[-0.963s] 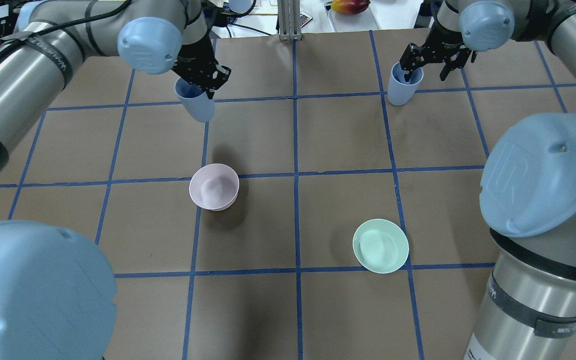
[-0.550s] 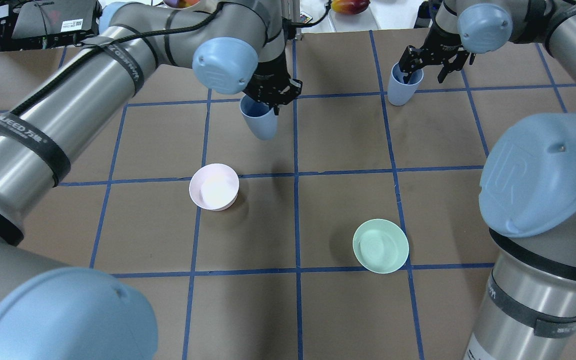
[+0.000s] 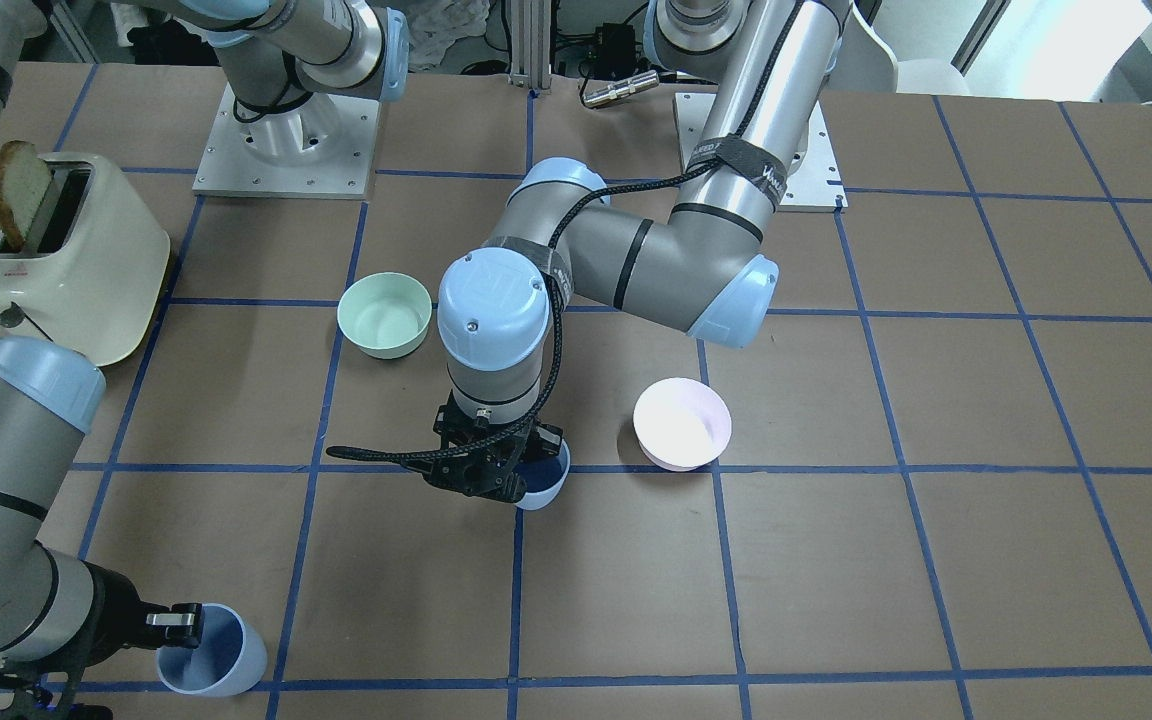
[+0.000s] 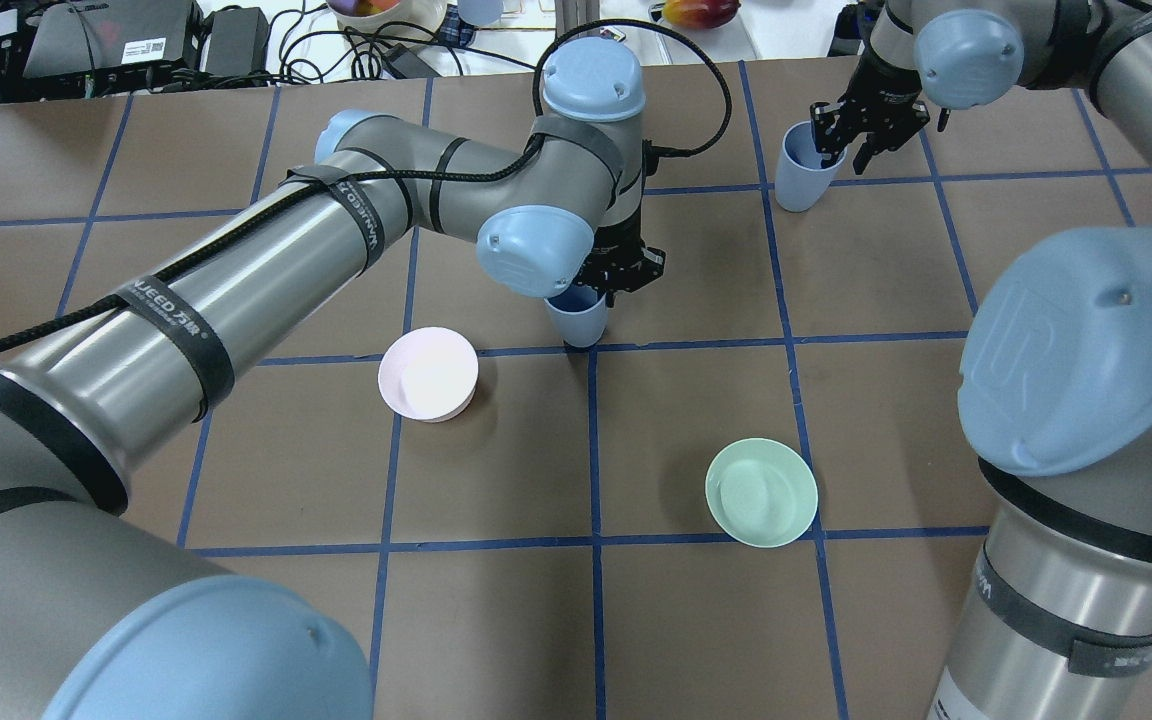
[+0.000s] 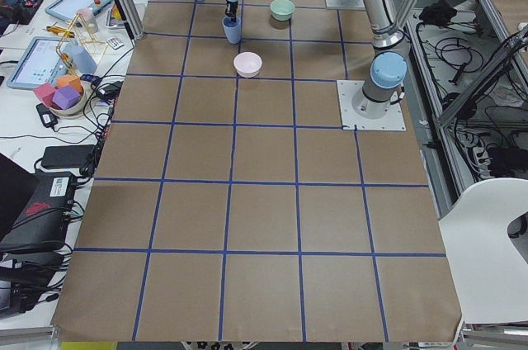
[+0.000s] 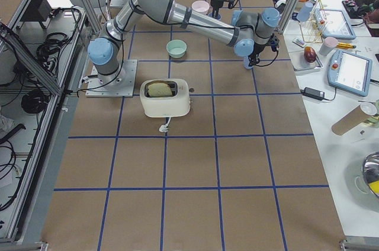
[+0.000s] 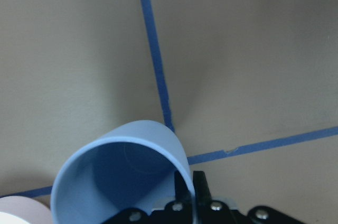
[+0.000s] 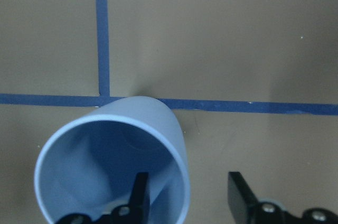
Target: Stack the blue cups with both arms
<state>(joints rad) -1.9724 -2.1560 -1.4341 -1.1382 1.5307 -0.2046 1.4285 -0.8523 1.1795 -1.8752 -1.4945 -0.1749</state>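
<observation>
One blue cup point(image 4: 576, 318) hangs tilted from my left gripper point(image 4: 604, 290), which is shut on its rim, low over a tape crossing at the table's middle. I cannot tell whether its base touches the table. It also shows in the front view point(image 3: 546, 487) and the left wrist view point(image 7: 121, 171). The other blue cup point(image 4: 796, 180) stands at the far right. My right gripper point(image 4: 841, 148) is open and straddles its rim. In the right wrist view one finger point(image 8: 138, 195) is inside this cup point(image 8: 105, 166) and the other is outside.
A pale pink bowl point(image 4: 428, 373) sits just left of the held cup. A mint-green bowl point(image 4: 761, 491) sits nearer the robot on the right. A cream toaster point(image 3: 66, 250) with a bread slice stands beyond the right arm's base.
My left arm has carried its cup from the far left, right and toward the robot, to the table's middle and lowered it. The right gripper's fingers have narrowed around the other cup's rim.
</observation>
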